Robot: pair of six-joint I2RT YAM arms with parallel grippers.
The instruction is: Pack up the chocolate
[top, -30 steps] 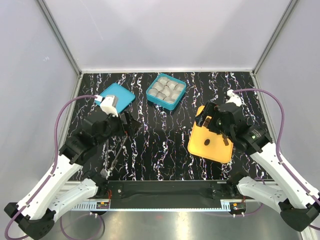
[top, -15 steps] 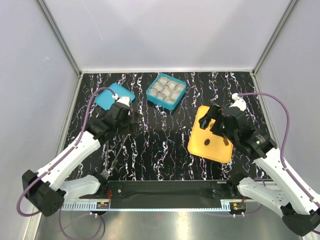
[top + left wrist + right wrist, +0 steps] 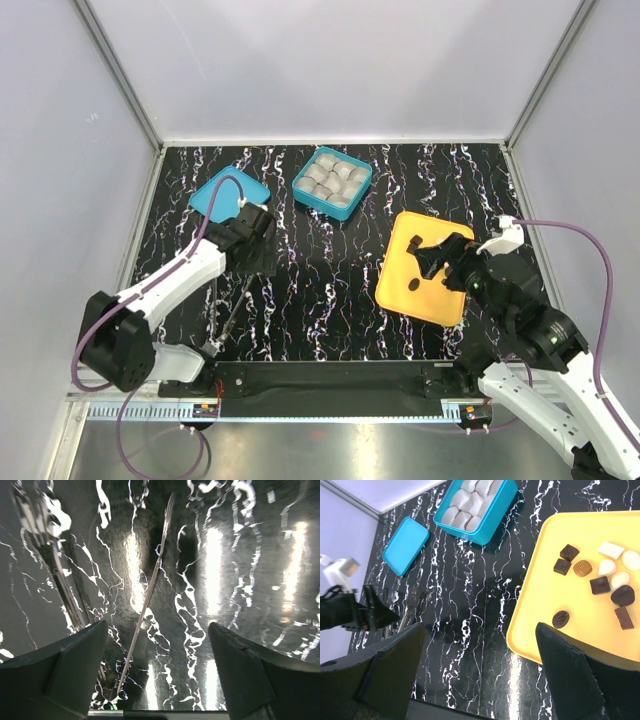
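Observation:
The chocolate [image 3: 600, 585], several dark and pale pieces, lies on the yellow tray [image 3: 545, 605]; one oval dark piece [image 3: 560, 618] sits apart near the tray's front edge. From above, most pieces are hidden by my right gripper [image 3: 432, 258], which hovers over the tray and stands open with nothing between its fingers. In the right wrist view this gripper [image 3: 480, 627] looks down on the dark table left of the tray. My left gripper [image 3: 157, 627] is open low over the table, with a thin arm of the metal tongs [image 3: 150, 597] lying between its fingers.
A teal box [image 3: 333, 183] filled with grey paper cups stands at the back centre, and its teal lid [image 3: 230, 195] lies flat to its left. The tongs [image 3: 235, 305] lie on the marbled black table near the left arm. Grey walls close in the sides.
The left arm has swung away from the teal lid, down over the tongs. The right arm has drawn back toward the near right, uncovering more of the yellow tray.

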